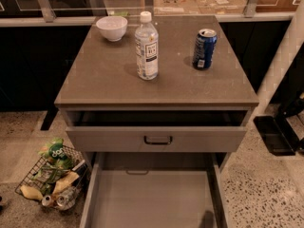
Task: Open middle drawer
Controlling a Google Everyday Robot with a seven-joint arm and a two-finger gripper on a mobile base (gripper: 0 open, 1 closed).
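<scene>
1. The grey cabinet fills the middle of the view, its flat top bearing three things, with a speckled floor on both sides.
2. The middle drawer is pulled far out toward the camera below the top drawer. Its bare grey inside lies open to view and its front runs off the lower edge.
3. The top drawer stands a little way out, leaving a dark gap under the cabinet top.
4. A wire basket of wrappers and cans sits on the floor left of the drawers.
5. A clear water bottle stands upright near the middle of the top.
6. A blue can stands upright to its right, well apart from it.
7. A white bowl rests at the back left.
8. A dark bar handle sits mid-front on the top drawer.
9. A small dark patch lies on the middle drawer's floor at the lower right.
10. The gripper is outside the camera view, so whether it is released or clenched cannot be told.
</scene>
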